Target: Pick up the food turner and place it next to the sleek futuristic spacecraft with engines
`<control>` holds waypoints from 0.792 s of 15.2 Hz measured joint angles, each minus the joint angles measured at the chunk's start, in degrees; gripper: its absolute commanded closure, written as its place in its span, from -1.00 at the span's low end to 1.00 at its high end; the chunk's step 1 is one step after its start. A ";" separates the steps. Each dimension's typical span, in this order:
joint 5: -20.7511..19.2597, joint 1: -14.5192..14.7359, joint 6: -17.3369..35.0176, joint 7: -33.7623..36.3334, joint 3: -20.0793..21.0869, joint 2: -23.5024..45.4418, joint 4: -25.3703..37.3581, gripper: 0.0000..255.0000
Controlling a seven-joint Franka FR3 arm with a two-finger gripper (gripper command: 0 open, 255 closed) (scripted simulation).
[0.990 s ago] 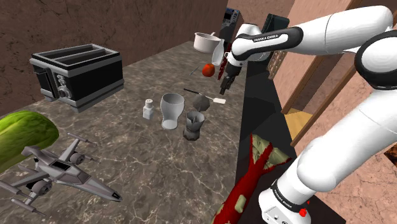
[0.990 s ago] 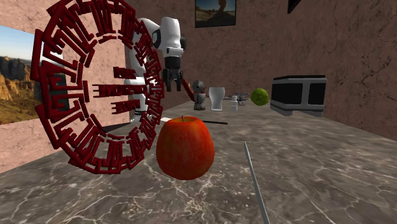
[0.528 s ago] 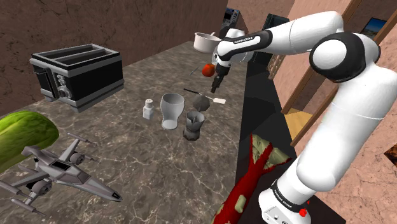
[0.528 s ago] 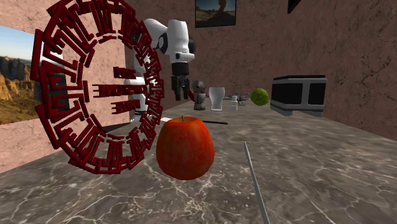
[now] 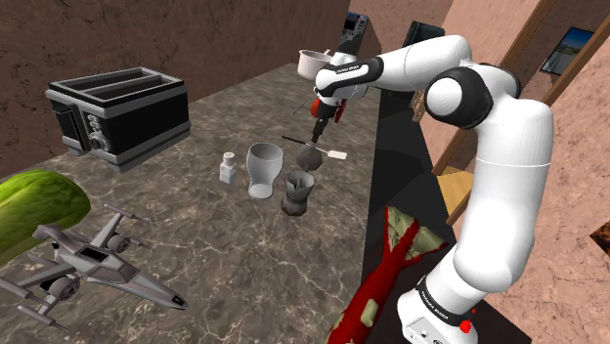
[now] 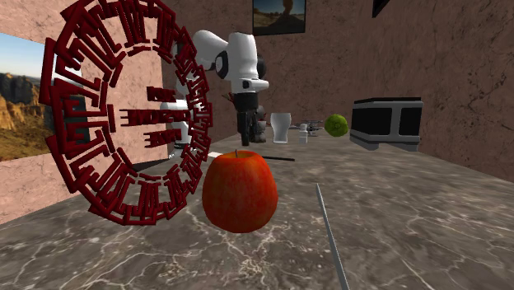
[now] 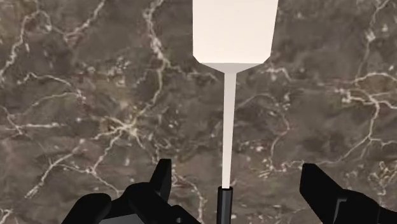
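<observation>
Food turner (image 7: 234, 32) lies on the marble counter (image 7: 89, 95), upper middle of the shoulder view, straight under the gripper (image 7: 238, 173), fingers (image 7: 163, 177) spread wide, touching nothing.

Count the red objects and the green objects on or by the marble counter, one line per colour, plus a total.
Red: 3, the apple, the openwork disc and the long object on the black ledge.
Green: 1, the round green item beside the toaster.
Total: 4.
</observation>
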 measured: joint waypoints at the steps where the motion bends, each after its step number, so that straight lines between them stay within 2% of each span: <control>1: 0.15 -0.04 0.42 -0.10 0.10 0.63 0.20 -1.00; 7: 0.73 -0.09 3.44 -0.45 0.47 2.77 -0.71 -1.00; 12: 0.78 -0.12 3.73 -0.52 0.49 2.91 -0.84 -1.00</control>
